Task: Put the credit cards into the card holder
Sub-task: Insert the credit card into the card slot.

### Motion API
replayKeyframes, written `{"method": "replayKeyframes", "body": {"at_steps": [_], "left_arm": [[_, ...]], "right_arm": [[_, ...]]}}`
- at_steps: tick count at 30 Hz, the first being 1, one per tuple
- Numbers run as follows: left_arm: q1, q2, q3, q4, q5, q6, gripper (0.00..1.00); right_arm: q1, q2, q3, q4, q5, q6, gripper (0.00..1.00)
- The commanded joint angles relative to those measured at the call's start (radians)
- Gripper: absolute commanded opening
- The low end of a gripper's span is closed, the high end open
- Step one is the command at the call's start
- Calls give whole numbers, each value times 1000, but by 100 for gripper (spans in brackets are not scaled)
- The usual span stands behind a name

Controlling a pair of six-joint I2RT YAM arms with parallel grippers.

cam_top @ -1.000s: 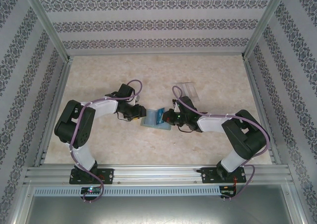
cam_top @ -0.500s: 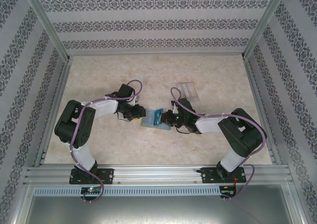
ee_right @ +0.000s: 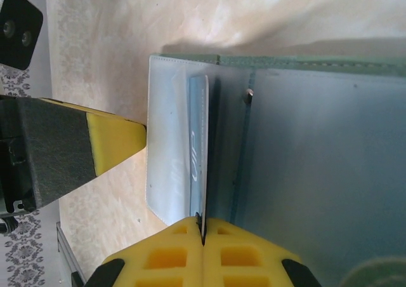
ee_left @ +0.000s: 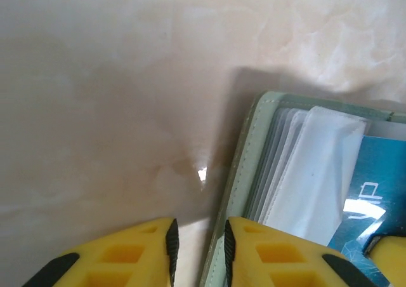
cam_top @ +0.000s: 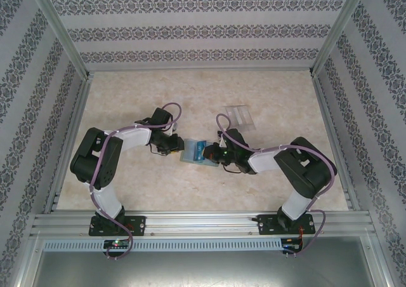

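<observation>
Change noted, overhead view: the right end effector [cam_top: 214, 153] is being carried further left than a second ago. The blue card [cam_top: 200, 149], which was standing clear above the card holder [cam_top: 193, 155], is now being seen lower and further over the open panels. In the right wrist view the card is being held edge-on by yellow fingers [ee_right: 165, 255] pressed together on its near end. Its far end appears to be being fed into a clear sleeve [ee_right: 166, 141] at the holder's outer edge. Judgement: insertion is being carried out and is partly done; the card is not yet seated.

The left end effector [ee_left: 198, 236] is being narrowed over the same second. Its fingers are being seen slightly apart, with bare surface showing between them and the holder's stitched green edge just beside the nearer finger. No clamp on the holder can be confirmed; the holder is probably being steadied against the push.

Surface: a pale marbled worktop [cam_top: 139, 96], smooth and glossy, so the holder is likely to slide if left unbraced. A clear plastic box [cam_top: 242, 115] is lying beyond the right arm, well apart from the holder. Surroundings: the cell is being enclosed by patterned wallpaper panels [cam_top: 190, 30] and an aluminium frame [cam_top: 203, 222].
</observation>
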Motion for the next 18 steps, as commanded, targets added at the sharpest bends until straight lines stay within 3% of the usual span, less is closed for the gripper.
{"method": "replayKeyframes", "body": {"at_steps": [1, 12, 18], "left_arm": [[-24, 54, -12, 22, 13, -18, 27], [-23, 56, -12, 8, 23, -21, 25], [-24, 47, -22, 9, 26, -24, 21]], "right_arm": [[22, 44, -24, 56, 37, 38, 0], [74, 102, 0, 109, 103, 90, 0], [112, 93, 13, 77, 216, 130, 0]]}}
